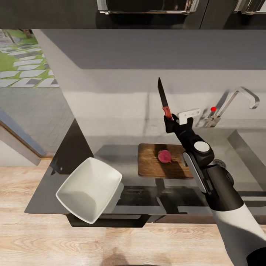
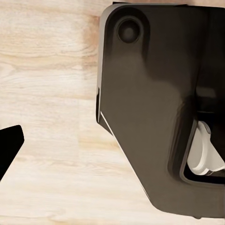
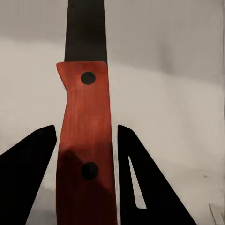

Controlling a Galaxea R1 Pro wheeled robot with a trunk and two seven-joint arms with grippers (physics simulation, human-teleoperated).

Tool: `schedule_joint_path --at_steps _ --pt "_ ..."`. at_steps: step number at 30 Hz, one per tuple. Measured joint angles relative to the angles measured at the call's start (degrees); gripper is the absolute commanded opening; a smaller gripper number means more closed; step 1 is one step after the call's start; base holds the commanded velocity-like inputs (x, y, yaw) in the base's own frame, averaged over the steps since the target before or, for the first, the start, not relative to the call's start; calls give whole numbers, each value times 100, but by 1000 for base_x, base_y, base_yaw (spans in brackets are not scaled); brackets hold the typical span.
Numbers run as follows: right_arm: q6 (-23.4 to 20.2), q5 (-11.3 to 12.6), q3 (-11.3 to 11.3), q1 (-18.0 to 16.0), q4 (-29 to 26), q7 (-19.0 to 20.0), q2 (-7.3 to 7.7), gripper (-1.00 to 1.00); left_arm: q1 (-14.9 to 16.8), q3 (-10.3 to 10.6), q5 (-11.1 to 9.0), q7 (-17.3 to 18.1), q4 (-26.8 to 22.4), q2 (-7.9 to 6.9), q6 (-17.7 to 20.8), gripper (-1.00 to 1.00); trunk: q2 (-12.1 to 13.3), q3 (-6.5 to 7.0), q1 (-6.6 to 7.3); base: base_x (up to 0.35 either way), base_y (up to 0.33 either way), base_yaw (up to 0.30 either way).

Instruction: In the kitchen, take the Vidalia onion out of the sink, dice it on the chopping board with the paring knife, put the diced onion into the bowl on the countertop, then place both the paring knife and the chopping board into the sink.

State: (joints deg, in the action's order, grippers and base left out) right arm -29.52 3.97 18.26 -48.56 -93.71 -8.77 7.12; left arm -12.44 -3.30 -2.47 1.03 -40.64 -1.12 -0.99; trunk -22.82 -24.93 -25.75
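Note:
My right gripper (image 1: 169,120) (image 3: 86,136) is shut on the reddish-brown handle of the paring knife (image 1: 162,94) (image 3: 84,140). It holds the knife upright, with the dark blade pointing up, above the far edge of the chopping board (image 1: 147,166). A round reddish-purple onion (image 1: 164,156) sits whole on the board's middle. The white bowl (image 1: 88,190) rests tilted at the countertop's (image 1: 118,149) front left corner, overhanging its edge. The sink (image 1: 251,146) lies to the right, partly behind my right arm. A black fingertip (image 2: 10,146) of my left gripper hangs far to one side over the wooden floor.
The curved chrome tap (image 1: 238,96) with its red knob (image 1: 213,109) stands behind the sink. Dark upper cabinets (image 1: 147,11) hang overhead. Pale wooden floor (image 1: 48,240) runs along the counter front. My own dark base (image 2: 150,108) shows in the left wrist view.

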Motion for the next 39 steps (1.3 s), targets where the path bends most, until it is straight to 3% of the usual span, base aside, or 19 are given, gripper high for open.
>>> schedule_joint_path --at_steps 2,7,13,22,26,31,39 --pt "320 1 2 83 0 1 11 -100 3 0 0 0 17 0 0 100 0 0 0 0 0 0" --pt "1172 2 -2 708 2 2 26 -100 15 0 0 0 51 -2 0 100 0 0 0 0 0 0" --pt "1507 1 -15 1057 2 0 42 -100 16 0 0 0 56 4 0 100 0 0 0 0 0 0" --pt "1517 1 -67 1100 1 0 36 -100 16 -1 0 0 87 10 0 100 1 0 -3 -212 0 0" --pt "1490 0 -261 1100 1 -1 20 -100 15 -2 0 0 98 11 0 100 1 0 -3 -342 0 0" --pt "1119 0 -368 1094 1 1 15 -100 16 0 0 0 97 10 0 100 0 0 -2 -294 0 0" --pt "952 0 -494 1091 1 2 25 -100 16 0 0 0 86 6 0 100 0 4 0 -44 0 0"
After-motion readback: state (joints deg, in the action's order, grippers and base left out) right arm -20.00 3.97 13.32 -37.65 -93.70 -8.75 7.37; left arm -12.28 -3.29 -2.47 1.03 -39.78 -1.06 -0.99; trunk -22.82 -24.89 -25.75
